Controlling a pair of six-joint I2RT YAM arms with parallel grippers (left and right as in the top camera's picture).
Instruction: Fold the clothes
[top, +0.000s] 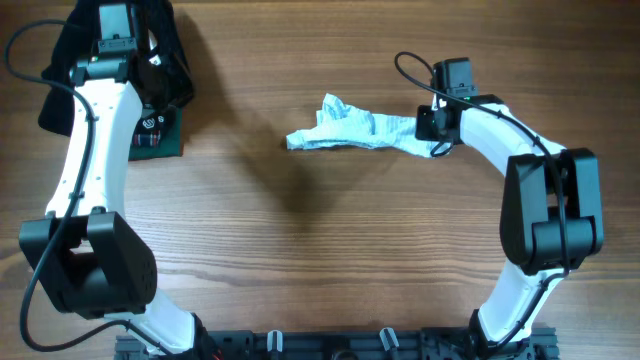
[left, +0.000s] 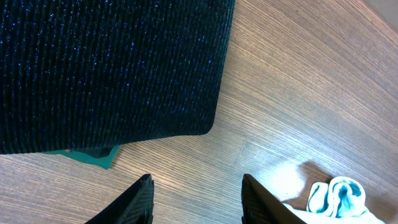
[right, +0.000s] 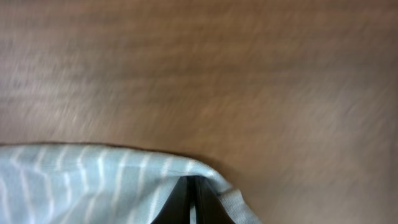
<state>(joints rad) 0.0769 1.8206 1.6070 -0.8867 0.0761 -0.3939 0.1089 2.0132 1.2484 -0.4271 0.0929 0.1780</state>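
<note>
overhead: crumpled into a long strip on the wooden table (top: 300, 250), a little right of centre, the clothes (top: 350, 132). right end of the striped fabric pinched between the clenched jaws of the right gripper (right: 191, 200). left gripper (left: 198, 202) parted and empty above bare wood, just beside the black knit garment (left: 106, 68) and a dark green garment (top: 160, 140), well apart from the clothes.

No legible text, brand, number or sign in any view, small white marks on the plaid trim (top: 150, 128) of the dark green garment (top: 172, 142) too small to read, clothes (top: 350, 132) show fine stripes only
</note>
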